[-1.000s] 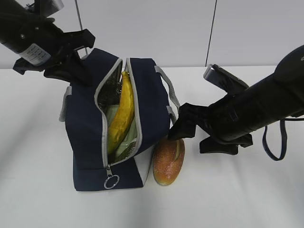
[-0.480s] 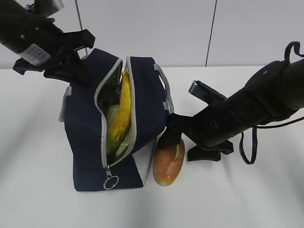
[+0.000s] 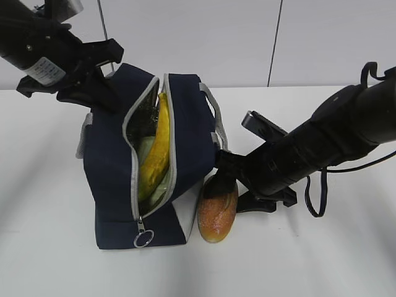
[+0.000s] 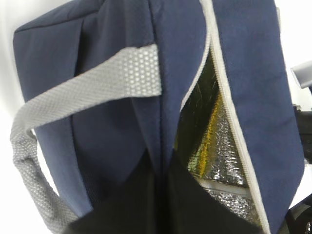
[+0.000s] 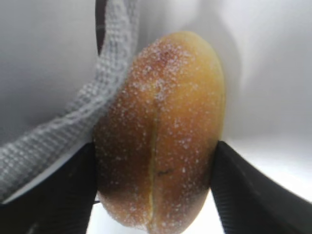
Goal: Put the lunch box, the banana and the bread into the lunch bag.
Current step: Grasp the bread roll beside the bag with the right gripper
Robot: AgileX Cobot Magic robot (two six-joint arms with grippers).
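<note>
The navy lunch bag (image 3: 111, 167) stands on the white table with its zipper open. Inside it, the yellow banana (image 3: 159, 145) lies over the pale-green lid of the lunch box (image 3: 144, 150). My left gripper (image 3: 104, 96) is shut on the bag's top back edge, seen up close as navy fabric (image 4: 73, 48) pinched between its jaws (image 4: 163, 187). The golden-brown bread (image 3: 218, 213) lies on the table against the bag's right side. My right gripper (image 3: 232, 185) straddles the bread (image 5: 161, 131), and both black fingers (image 5: 63, 195) press its sides.
The bag's grey webbing handle (image 5: 92, 112) hangs just left of the bread. A ring pull (image 3: 143, 238) dangles at the zipper's lower end. Silver lining (image 4: 214, 141) shows through the opening. A black cable loop (image 3: 318, 198) hangs from the right arm. A pale wall stands behind the table.
My right gripper has moved left and down onto the bread, and its jaws have narrowed onto the loaf's sides. The left gripper and the bag have stayed put.
</note>
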